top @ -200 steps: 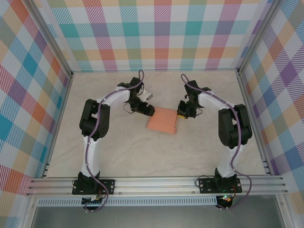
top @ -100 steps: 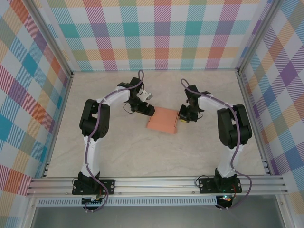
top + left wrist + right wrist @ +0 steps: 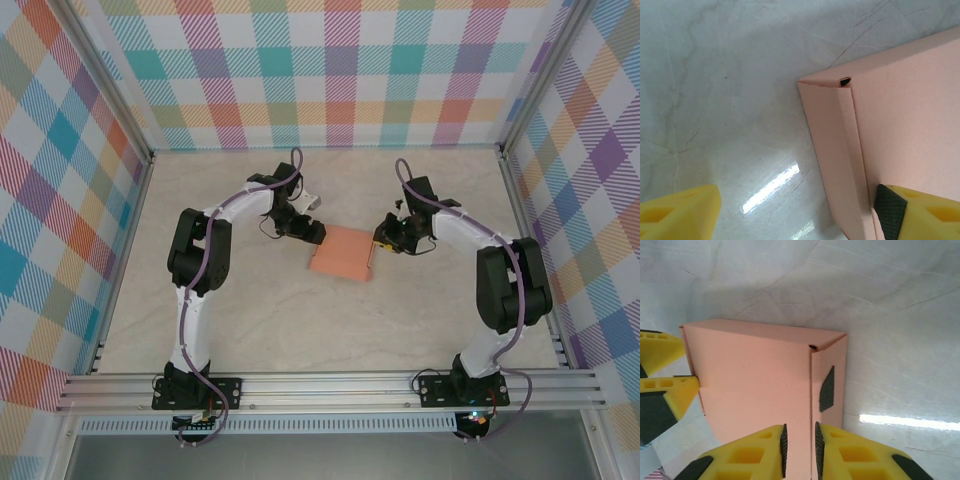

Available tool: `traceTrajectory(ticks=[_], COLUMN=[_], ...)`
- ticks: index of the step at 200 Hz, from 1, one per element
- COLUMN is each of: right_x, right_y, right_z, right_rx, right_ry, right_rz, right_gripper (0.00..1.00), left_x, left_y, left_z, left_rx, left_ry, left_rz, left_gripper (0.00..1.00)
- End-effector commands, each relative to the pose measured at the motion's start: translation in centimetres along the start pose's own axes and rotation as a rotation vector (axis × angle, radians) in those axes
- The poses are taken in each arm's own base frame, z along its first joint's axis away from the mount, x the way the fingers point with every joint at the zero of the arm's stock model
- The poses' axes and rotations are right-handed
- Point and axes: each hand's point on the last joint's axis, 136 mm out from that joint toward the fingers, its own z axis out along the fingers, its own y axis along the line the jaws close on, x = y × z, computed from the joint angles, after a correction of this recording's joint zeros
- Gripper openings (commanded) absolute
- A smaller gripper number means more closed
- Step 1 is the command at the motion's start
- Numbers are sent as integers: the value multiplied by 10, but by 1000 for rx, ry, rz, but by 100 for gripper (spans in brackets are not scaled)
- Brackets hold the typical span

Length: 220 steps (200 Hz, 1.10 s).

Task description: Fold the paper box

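The paper box [image 3: 342, 253] lies closed and flat on the table's middle, salmon-orange, with folded side walls. My left gripper [image 3: 310, 232] stands open across the box's left edge [image 3: 840, 150]: one fingertip pad [image 3: 888, 206] rests on the top face, the other yellow finger [image 3: 680, 212] is over bare table. My right gripper [image 3: 383, 243] sits at the box's right edge. Its jaws [image 3: 800, 435] stand a narrow gap apart over the seam between the top face [image 3: 755, 375] and the right side panel, pinching nothing. A dark textured patch [image 3: 826, 389] shows on that panel.
The marble-patterned tabletop [image 3: 330, 330] surrounds the box. Plaid walls [image 3: 330, 70] and aluminium rails [image 3: 330, 390] enclose the workspace. The left gripper's yellow fingers [image 3: 662, 352] show at the box's far side in the right wrist view.
The right arm's elbow has swung outward to the right and its jaws have parted slightly from shut. The left arm and the box have stayed still.
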Motion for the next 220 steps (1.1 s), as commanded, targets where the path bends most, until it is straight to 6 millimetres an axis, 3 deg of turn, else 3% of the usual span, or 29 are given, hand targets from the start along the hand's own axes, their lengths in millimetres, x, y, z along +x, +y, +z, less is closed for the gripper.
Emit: traceTrajectory(ticks=[1, 91, 155, 220], right_x=[-4, -5, -6, -8], right_y=[4, -14, -21, -34], right_z=[7, 20, 24, 21], right_rx=[-19, 56, 88, 101], right_ry=[21, 38, 35, -21], right_rz=[24, 55, 67, 90], right_gripper=[23, 17, 0, 0], left_x=[20, 22, 24, 28], left_y=[21, 22, 22, 26], left_z=[19, 19, 20, 24], left_rx=[-65, -69, -70, -84], left_ry=[85, 91, 97, 113], left_rz=[-48, -49, -51, -69], left_gripper=[82, 82, 82, 82])
